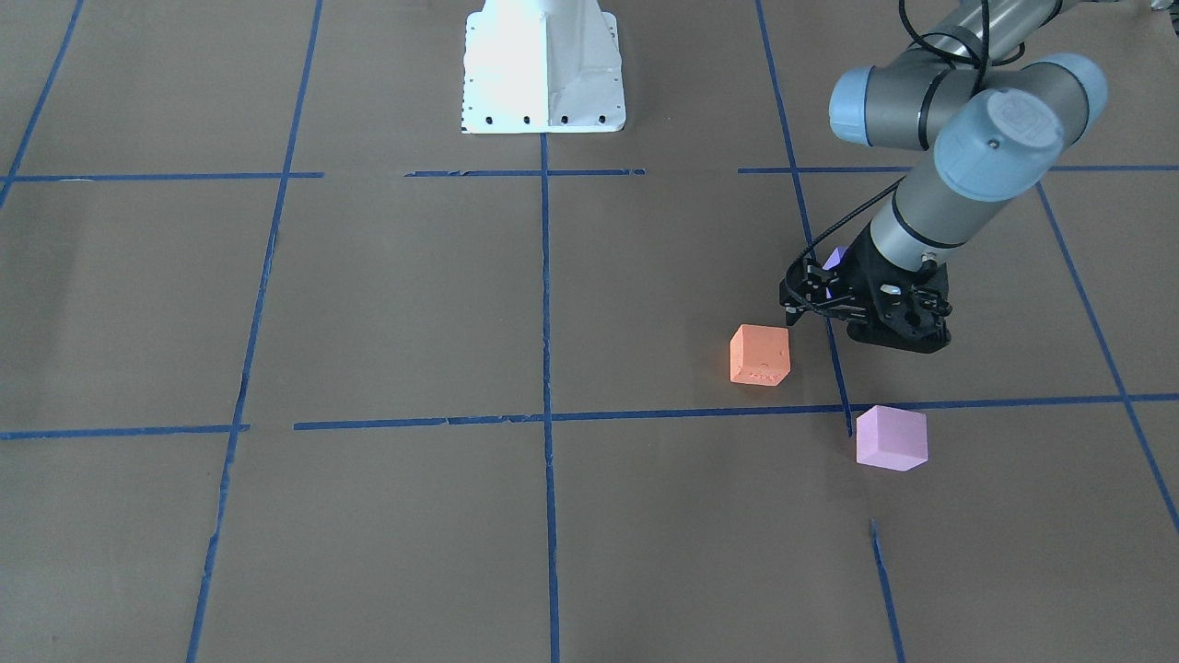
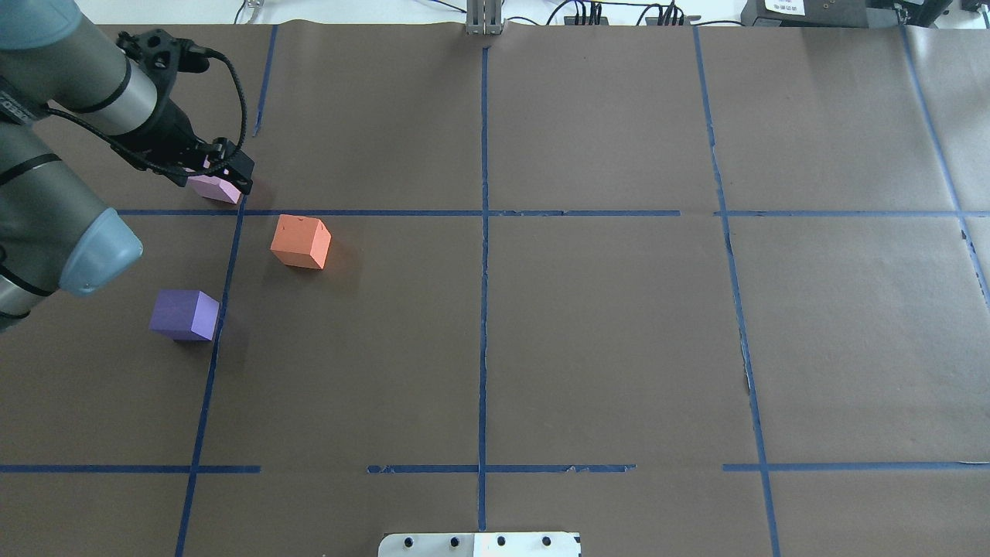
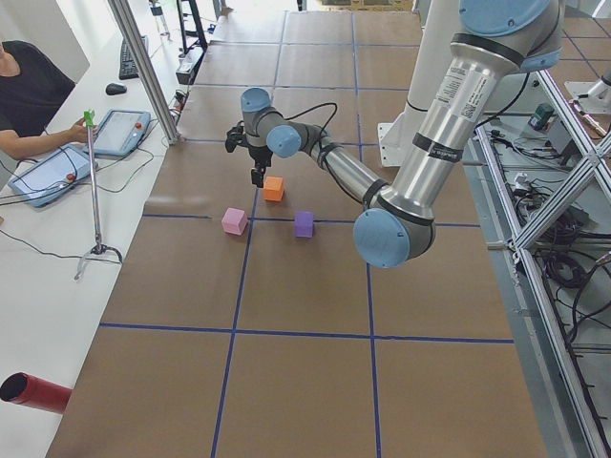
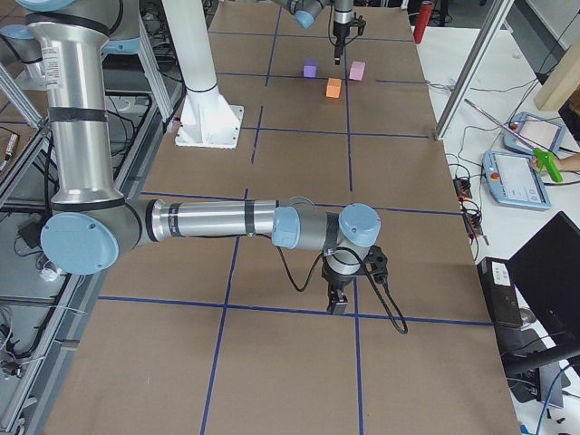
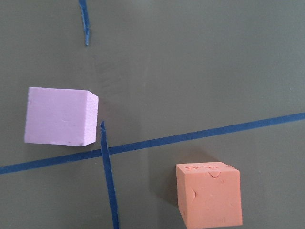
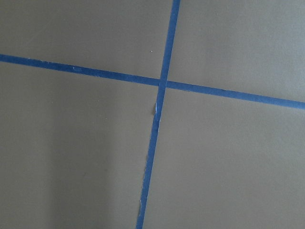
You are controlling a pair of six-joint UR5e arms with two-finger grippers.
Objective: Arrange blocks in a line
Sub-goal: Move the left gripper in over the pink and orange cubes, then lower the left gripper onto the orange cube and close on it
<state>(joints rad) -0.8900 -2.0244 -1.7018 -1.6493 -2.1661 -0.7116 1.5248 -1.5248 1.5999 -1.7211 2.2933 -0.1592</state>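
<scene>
Left gripper (image 2: 237, 175), open or closed unclear, hovers near orange block (image 2: 300, 241), pink block (image 2: 214, 189).

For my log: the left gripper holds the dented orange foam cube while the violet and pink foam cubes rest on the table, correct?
No: the overhead view shows the dented orange foam cube resting on the table too, clear of the left gripper.

The orange block (image 5: 208, 200) is matt foam, dented; the pink block (image 5: 61, 116) matt and finely grainy; the violet block (image 2: 184, 315) matt. Matt brown paper (image 2: 603, 325) covers the table (image 1: 387, 304).
</scene>
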